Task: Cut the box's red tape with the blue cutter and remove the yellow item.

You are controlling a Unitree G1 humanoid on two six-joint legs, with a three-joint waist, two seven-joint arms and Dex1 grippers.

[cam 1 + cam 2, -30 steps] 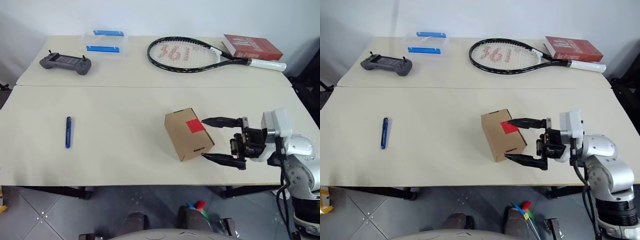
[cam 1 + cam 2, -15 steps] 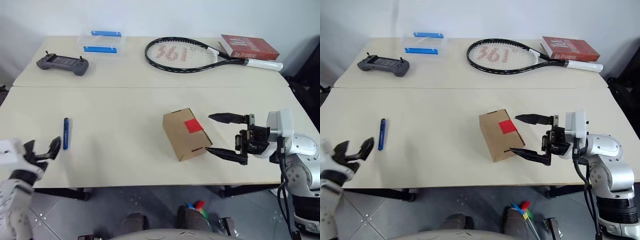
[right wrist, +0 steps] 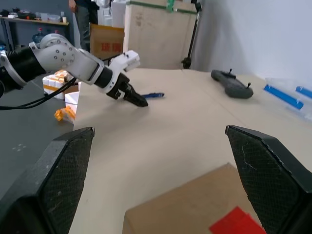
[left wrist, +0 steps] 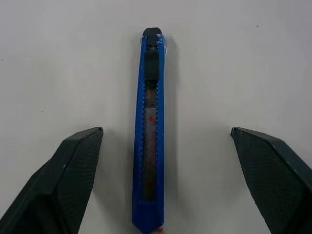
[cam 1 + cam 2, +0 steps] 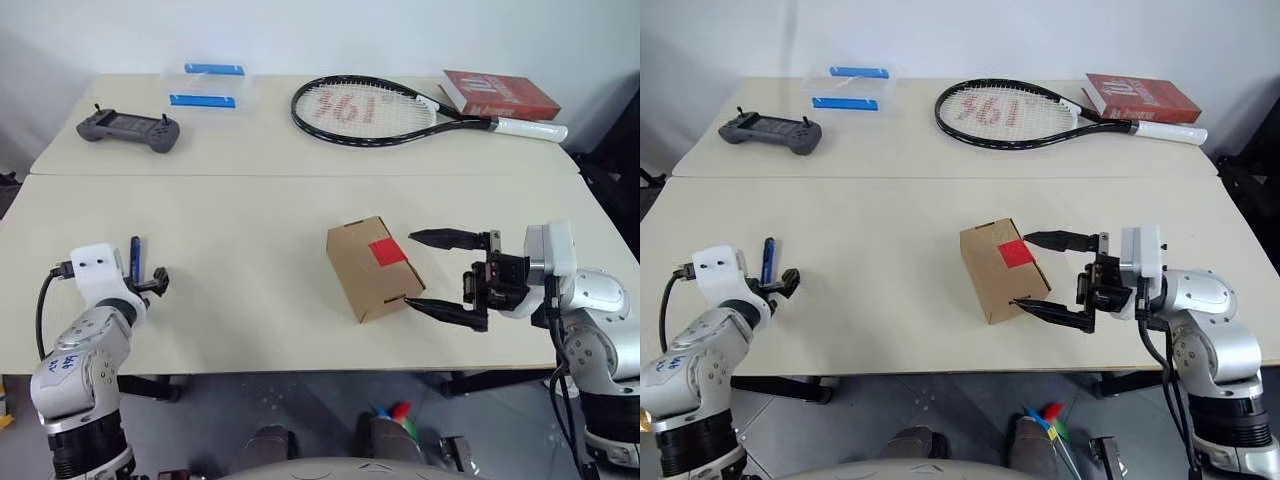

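Reaching for the blue cutter [image 4: 150, 131] on the counter [image 5: 250, 230].
Left hand [image 4: 165, 180], spread, straddles it: lower squarely, pinch mid-body. Right hand [image 5: 432, 272], spread, brackets the box [image 5: 370, 268] beside the red tape [image 5: 388, 251].

Brown box [image 5: 371, 268] with red tape [image 5: 388, 251] mid-table; blue cutter [image 4: 150, 131] lies flat, well apart

Bright, even light; soft shadows under the box [image 5: 372, 267]; sharp focus, no glare.
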